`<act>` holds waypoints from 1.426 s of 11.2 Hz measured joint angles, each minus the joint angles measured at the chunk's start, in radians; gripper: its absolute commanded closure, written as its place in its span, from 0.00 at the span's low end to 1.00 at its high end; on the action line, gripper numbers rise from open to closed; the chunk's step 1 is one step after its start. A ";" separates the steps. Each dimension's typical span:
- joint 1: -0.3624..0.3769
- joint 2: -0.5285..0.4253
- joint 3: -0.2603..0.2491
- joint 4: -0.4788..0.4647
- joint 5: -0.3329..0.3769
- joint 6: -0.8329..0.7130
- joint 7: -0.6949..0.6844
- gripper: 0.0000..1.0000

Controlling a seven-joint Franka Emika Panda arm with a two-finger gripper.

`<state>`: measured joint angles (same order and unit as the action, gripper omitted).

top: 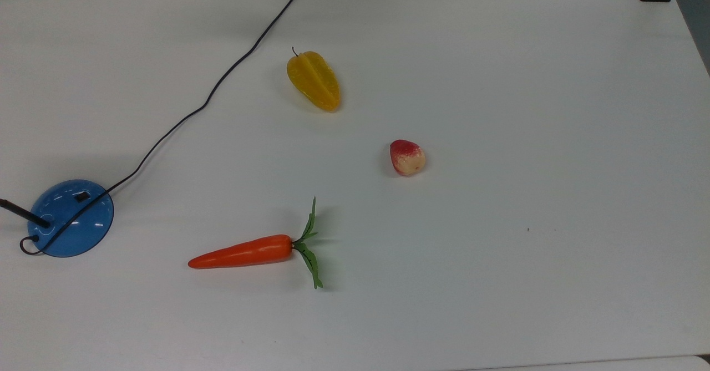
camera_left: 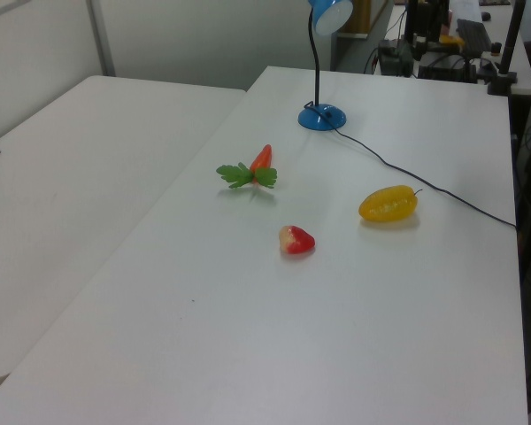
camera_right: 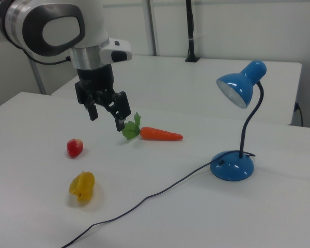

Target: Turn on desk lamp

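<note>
A glossy blue desk lamp (camera_right: 232, 165) with a dome-shaped round base, a thin black curved neck and a blue bell shade stands on the white counter (top: 499, 249). In the top view its base (top: 71, 218) sits at about 8 o'clock from the counter's centre, close to the top view's left edge, with the small black rocker switch (top: 81, 196) on the upper part of the dome. In the left view the lamp (camera_left: 321, 115) is at about 12 o'clock, toward the far end of the counter. Its long black cord (top: 222, 77) leaves the base and winds across the counter to the far edge, about 11 o'clock in the top view.

Three toy foods lie apart from the lamp and from each other. An orange plastic carrot (top: 244, 252) with green leaves lies at about 7 o'clock from the centre of the top view, leaves pointing toward the top view's right. A yellow ridged starfruit (top: 313, 80) lies at about 11 o'clock, near the cord but not touching it. A small red-and-cream strawberry-like fruit (top: 407, 157) rests near the centre.

In the right view the white arm's black two-finger tool (camera_right: 107, 118) hangs above the counter at about 10 o'clock, over the area between the strawberry-like fruit (camera_right: 75, 147) and the carrot's leaves (camera_right: 130, 128), well apart from the lamp. Its fingers stand spread wide and hold nothing.
</note>
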<state>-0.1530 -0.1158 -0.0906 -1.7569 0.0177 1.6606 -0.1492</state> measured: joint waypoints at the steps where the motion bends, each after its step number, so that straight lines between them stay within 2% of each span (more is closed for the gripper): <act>1: 0.000 0.000 0.000 0.000 0.000 0.000 0.000 0.00; 5: -0.002 -0.001 -0.025 0.007 0.000 0.000 -0.041 0.00; 16: -0.002 0.003 -0.042 0.005 0.000 0.000 -0.043 0.00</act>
<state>-0.1555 -0.1130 -0.1323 -1.7516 0.0177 1.6606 -0.1919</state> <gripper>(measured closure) 0.000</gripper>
